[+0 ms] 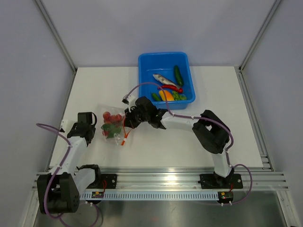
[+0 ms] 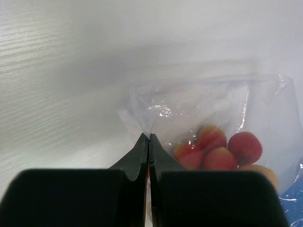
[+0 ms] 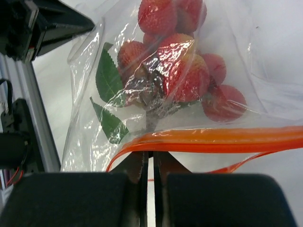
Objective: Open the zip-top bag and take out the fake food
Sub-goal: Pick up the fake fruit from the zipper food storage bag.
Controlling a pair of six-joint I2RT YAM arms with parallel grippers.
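The zip-top bag (image 1: 113, 126) is held up over the white table between my two grippers, and its orange-red zip strip (image 3: 222, 138) is partly parted. Inside it is a cluster of red and yellow balls (image 3: 182, 66) with green leaves (image 3: 108, 78); the cluster also shows in the left wrist view (image 2: 218, 151). My left gripper (image 2: 149, 138) is shut on a fold of the bag's clear plastic (image 2: 189, 104) at its left side. My right gripper (image 3: 152, 153) is shut on the bag's mouth edge just under the zip strip. In the top view the left gripper (image 1: 98, 126) and the right gripper (image 1: 126, 119) flank the bag.
A blue tub (image 1: 144, 64) stands at the back centre. It holds a silvery fish (image 1: 161, 78), a red chili (image 1: 171, 87), a green cucumber (image 1: 178, 74), an orange pepper (image 1: 165, 95) and green vegetables (image 1: 180, 96). Grey walls enclose the table.
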